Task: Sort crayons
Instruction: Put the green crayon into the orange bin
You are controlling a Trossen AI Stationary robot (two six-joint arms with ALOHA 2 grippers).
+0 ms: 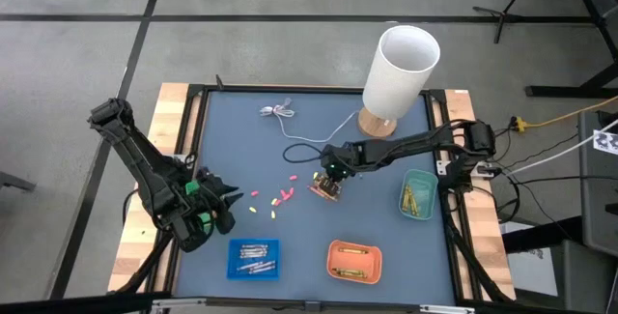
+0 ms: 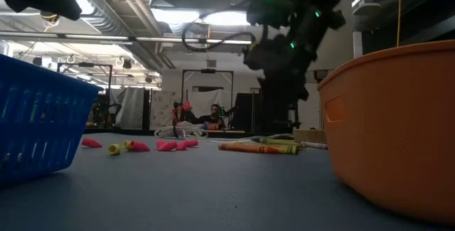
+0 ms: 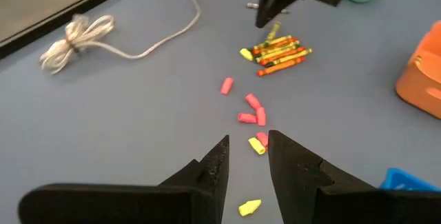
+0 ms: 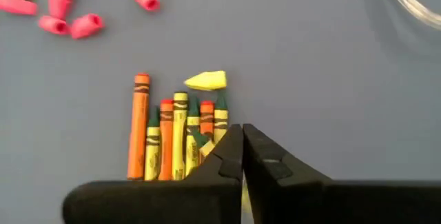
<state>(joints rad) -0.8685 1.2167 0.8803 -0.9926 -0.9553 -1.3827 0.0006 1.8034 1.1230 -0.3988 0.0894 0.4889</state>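
The right gripper [image 1: 329, 173] hangs over the crayons [image 4: 176, 136] bunched mid-counter, fingers pressed together at the bunch's edge; whether they pinch one is unclear. The left gripper [image 3: 248, 156] waits near the blue tray [image 1: 253, 258], fingers slightly spread, empty.

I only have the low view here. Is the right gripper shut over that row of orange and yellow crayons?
Observer: Yes. The right gripper is shut at one end of the row of orange and yellow paper-wrapped crayons. Whether it pinches one is hidden.
Operator: What is in the teal tray? I can't see it.
Observer: The small teal plastic tray holds yellow crayons.
Operator: And the left arm?
Observer: The left gripper is open and empty, pointing at the loose pink stubs.
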